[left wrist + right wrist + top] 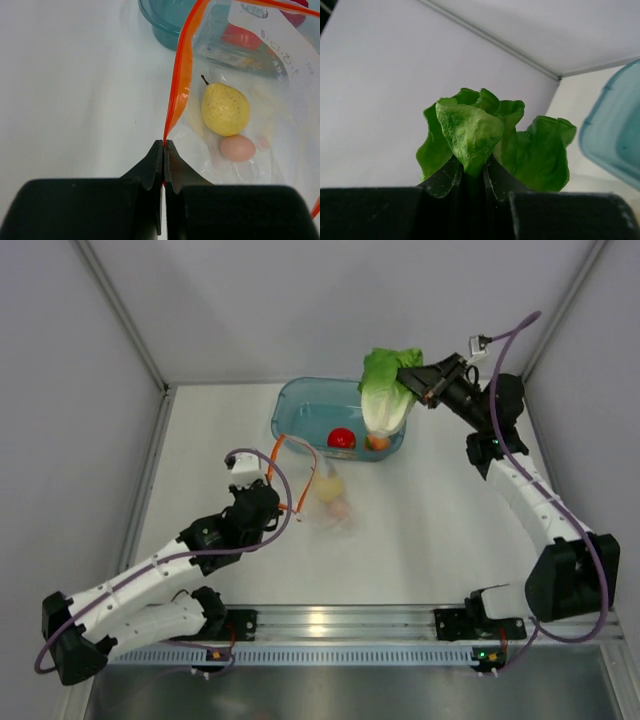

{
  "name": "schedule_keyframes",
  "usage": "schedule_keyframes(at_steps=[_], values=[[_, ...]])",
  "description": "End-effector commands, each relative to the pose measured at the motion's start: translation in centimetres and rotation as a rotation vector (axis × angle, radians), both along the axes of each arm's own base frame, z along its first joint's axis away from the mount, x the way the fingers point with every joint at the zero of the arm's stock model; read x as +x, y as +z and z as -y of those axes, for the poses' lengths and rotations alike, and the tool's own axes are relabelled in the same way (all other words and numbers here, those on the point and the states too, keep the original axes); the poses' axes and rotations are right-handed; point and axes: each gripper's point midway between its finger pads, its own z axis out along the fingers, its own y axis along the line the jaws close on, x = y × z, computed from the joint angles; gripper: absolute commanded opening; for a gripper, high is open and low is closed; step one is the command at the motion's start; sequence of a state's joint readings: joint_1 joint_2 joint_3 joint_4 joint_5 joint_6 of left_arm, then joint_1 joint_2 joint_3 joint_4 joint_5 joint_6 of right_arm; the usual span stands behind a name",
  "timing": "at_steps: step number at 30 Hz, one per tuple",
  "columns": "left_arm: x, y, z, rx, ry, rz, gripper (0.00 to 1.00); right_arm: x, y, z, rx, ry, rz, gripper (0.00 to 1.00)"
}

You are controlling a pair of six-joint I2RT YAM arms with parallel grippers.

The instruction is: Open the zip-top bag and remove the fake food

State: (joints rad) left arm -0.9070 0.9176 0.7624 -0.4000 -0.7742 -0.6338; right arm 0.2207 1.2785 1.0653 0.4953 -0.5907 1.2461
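Two pinches: left gripper (163,146) nips clear zip-top bag (292,105) at orange strip (178,80), right gripper (472,172) clamps green lettuce (470,132).

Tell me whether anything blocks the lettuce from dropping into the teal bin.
Nothing visible blocks it. The right claw holds the lettuce over the bin's right end. Inside, a small orange piece lies by the lettuce's base and a red ball beside that, so it may land against them.

You have open tabletop (435,530) right of the zip-top bag (325,492) and toward the far-left corner. The teal bin (287,412) blocks the far edge's middle; the lettuce head (385,390) hangs over its right end.
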Motion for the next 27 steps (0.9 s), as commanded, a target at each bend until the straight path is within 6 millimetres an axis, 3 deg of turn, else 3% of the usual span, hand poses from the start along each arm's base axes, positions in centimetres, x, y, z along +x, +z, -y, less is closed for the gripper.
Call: schedule_keyframes(at_steps=[1,8,14,23,27], values=[[-0.4,2.4,-1.1,-0.016,0.004,0.025,0.0,4.6,-2.1,1.1,-0.162,-0.046,0.02,0.0],[-1.4,5.7,-1.5,-0.014,-0.057,0.042,0.0,14.5,-7.3,1.4,-0.297,-0.185,-0.035,0.0],[-2.5,6.9,-2.2,0.015,-0.094,0.021,0.0,19.8,-10.7,-1.1,-0.366,-0.273,-0.055,0.0],[-3.7,9.2,-4.0,0.023,-0.101,0.047,0.0,22.7,-14.7,-8.0,-0.433,-0.573,-0.14,0.0],[-4.0,9.8,-4.3,0.031,-0.116,0.055,0.0,23.1,-16.2,-13.3,-0.47,-0.57,-0.14,0.0]])
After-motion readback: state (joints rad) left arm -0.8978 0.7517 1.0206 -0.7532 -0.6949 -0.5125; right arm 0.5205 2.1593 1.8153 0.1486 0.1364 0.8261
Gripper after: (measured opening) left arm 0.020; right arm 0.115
